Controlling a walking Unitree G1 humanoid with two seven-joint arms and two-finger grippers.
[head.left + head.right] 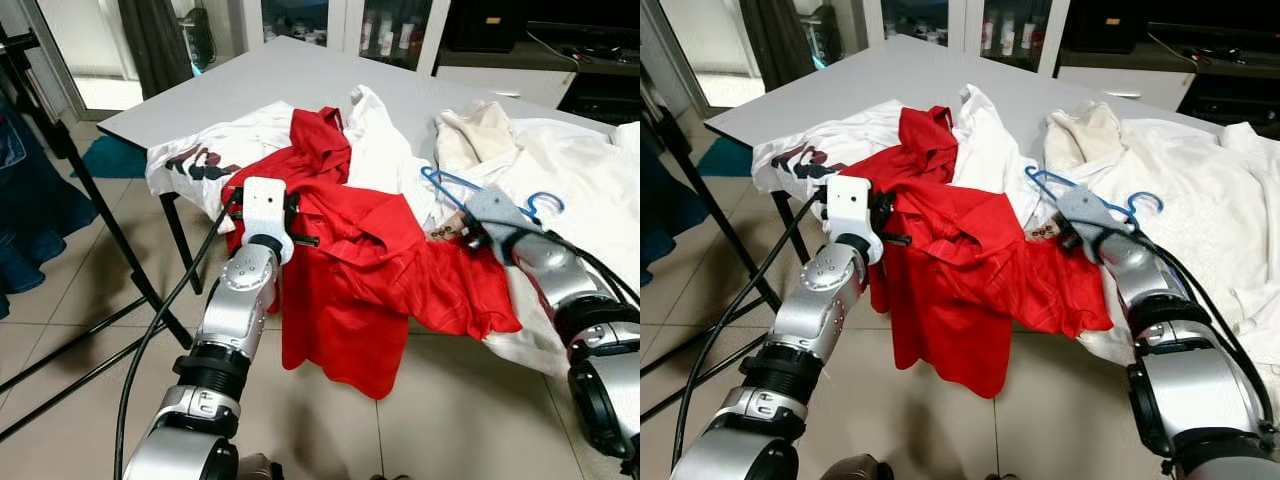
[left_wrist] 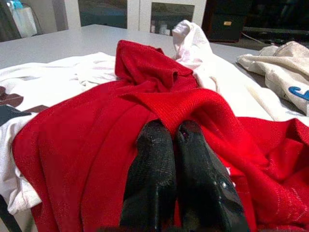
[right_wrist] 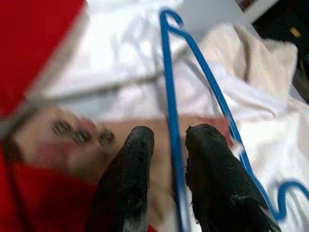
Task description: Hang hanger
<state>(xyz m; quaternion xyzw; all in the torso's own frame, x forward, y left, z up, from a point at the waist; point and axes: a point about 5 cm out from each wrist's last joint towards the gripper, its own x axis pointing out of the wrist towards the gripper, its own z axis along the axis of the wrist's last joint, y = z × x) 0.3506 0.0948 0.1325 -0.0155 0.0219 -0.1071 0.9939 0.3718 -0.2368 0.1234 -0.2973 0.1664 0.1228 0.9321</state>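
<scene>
My left gripper [image 2: 175, 137] has its fingers pinched on the red shirt [image 1: 380, 270] to steady it; right gripper [image 3: 166, 140] fingers narrowly straddle the blue hanger [image 3: 171, 87] bar on the table [image 1: 290, 75].

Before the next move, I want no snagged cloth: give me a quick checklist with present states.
1. Left end effector shut on the red shirt: ok.
2. Blue hanger bar between the right end effector fingers: ok.
3. Right fingers closed firmly on the bar: not ok.
4. Hanger free of the white clothes: not ok, it lies on them.
5. Red shirt fully on the table: not ok, it droops over the edge.
</scene>
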